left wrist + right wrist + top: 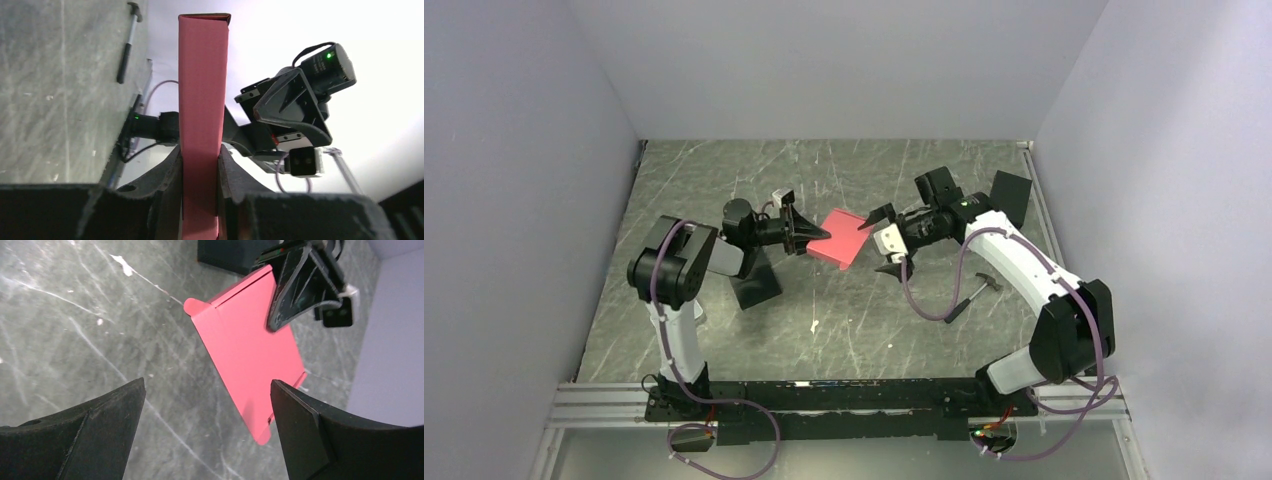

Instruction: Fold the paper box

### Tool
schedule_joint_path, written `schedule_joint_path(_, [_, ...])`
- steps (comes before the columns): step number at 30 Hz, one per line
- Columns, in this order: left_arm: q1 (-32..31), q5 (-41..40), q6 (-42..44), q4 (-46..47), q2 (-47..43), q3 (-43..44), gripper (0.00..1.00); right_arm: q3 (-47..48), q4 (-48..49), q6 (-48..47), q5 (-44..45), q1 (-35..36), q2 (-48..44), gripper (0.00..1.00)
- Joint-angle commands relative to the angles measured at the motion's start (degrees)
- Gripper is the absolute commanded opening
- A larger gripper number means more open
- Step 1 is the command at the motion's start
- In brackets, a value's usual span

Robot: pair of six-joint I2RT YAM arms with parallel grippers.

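The paper box (pixel 844 238) is a flat red-pink cardboard box held in the air above the table's middle. My left gripper (pixel 816 238) is shut on its left end; in the left wrist view the box (pixel 202 100) rises narrow side on between the two black fingers (pixel 167 175). My right gripper (pixel 886 240) hangs just right of the box, open wide and apart from it. From the right wrist the box (pixel 250 350) shows its broad face with small rounded flaps at two corners, ahead of the spread fingers (pixel 300 425).
A black rectangular box (pixel 754 280) stands under the left arm. Another black object (pixel 1012 195) sits at the back right. A small hammer (pixel 972 295) lies near the right arm. A tiny white spot is part of the pattern on the grey marbled table (pixel 724 180).
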Motion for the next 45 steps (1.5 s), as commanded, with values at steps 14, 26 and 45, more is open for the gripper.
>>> schedule_joint_path(14, [-2.9, 5.6, -32.0, 24.5, 8.9, 10.3, 0.18, -7.5, 31.0, 12.5, 18.9, 7.2, -3.2, 0.93])
schedule_joint_path(26, [-3.8, 5.1, -34.7, 24.5, 8.7, 12.4, 0.22, -14.1, 46.0, 17.0, 26.1, 8.1, -6.1, 0.69])
schedule_joint_path(45, [-4.2, 3.4, -34.8, 24.5, 10.0, 13.6, 0.47, -19.7, 55.1, 21.6, 27.0, 9.5, -8.2, 0.34])
